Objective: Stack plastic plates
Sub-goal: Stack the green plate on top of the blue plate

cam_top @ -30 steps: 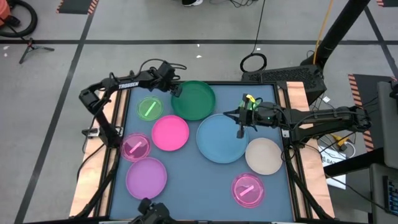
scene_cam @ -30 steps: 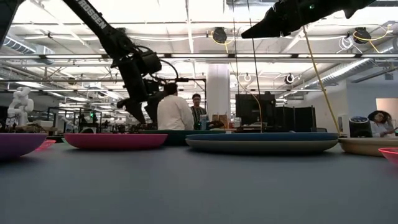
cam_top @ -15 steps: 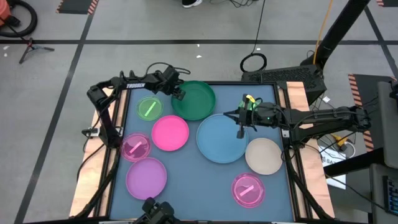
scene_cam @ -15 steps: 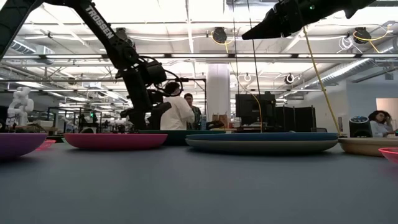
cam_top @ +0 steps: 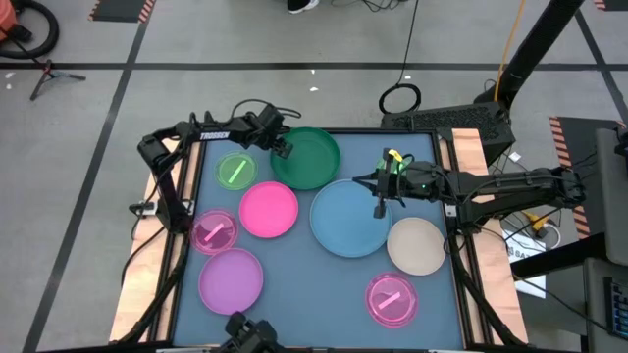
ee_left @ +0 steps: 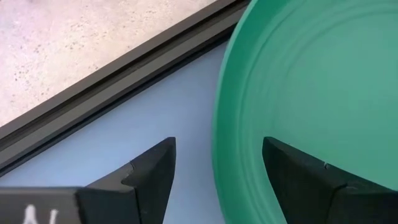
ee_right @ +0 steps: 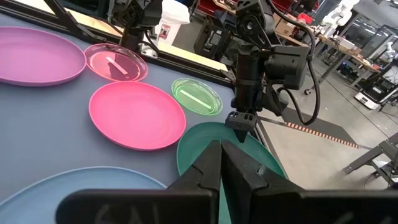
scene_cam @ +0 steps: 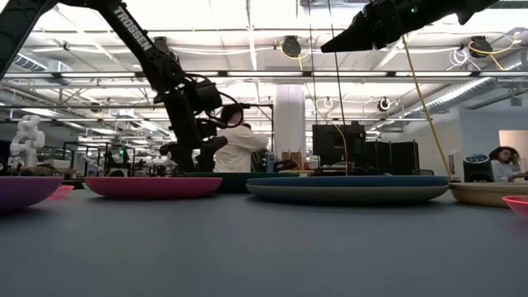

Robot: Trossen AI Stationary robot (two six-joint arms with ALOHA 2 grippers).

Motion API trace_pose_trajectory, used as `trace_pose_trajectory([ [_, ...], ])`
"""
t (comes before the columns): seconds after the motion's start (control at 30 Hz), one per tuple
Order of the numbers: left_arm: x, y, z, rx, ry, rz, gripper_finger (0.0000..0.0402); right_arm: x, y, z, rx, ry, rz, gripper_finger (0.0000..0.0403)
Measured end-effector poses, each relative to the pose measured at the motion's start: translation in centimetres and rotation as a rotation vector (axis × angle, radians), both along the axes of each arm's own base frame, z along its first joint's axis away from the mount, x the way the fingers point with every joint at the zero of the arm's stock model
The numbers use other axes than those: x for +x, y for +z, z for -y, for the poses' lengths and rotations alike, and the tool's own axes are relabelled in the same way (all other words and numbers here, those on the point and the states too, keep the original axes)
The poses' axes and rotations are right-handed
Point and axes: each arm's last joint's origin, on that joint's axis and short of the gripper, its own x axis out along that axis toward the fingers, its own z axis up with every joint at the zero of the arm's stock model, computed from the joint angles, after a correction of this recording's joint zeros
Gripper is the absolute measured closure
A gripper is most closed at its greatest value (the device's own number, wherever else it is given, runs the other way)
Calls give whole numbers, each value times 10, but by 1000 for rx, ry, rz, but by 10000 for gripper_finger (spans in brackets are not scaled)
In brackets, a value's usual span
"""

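Observation:
The dark green plate (cam_top: 306, 157) lies at the table's far middle. My left gripper (cam_top: 282, 148) is open and low at its left rim; in the left wrist view (ee_left: 217, 180) one finger stands outside the rim and one over the plate's inside. My right gripper (cam_top: 380, 204) is shut and empty, held high above the big blue plate (cam_top: 345, 221). The hot pink plate (cam_top: 268, 210), purple plate (cam_top: 231, 277), beige plate (cam_top: 416, 245), small translucent green plate (cam_top: 235, 172) and two small translucent pink plates (cam_top: 214, 232) (cam_top: 392, 298) lie flat on the table. My left gripper's fingers (ee_left: 149, 171) stand on either side of the dark green plate's left rim (ee_left: 219, 134), coming from above and pointing down. I cannot tell whether they touch it. The plate lies flat on the table.
The blue plate's far edge lies close to the green plate's near right rim. The table's raised dark frame (ee_left: 124, 74) runs just beyond my left gripper. People stand in the room behind the table (scene_cam: 239, 148).
My left gripper has gone down and a little toward the table's right edge, onto the dark green plate's left rim, and has then kept still. The plates have not moved.

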Motion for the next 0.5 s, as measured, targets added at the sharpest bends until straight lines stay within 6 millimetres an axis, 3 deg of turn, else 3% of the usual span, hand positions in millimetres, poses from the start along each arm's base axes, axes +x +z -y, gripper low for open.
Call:
trace_pose_trajectory([
  [0.5,3,0,3,3,-12,0,156,0,0,0,0,0,0,397],
])
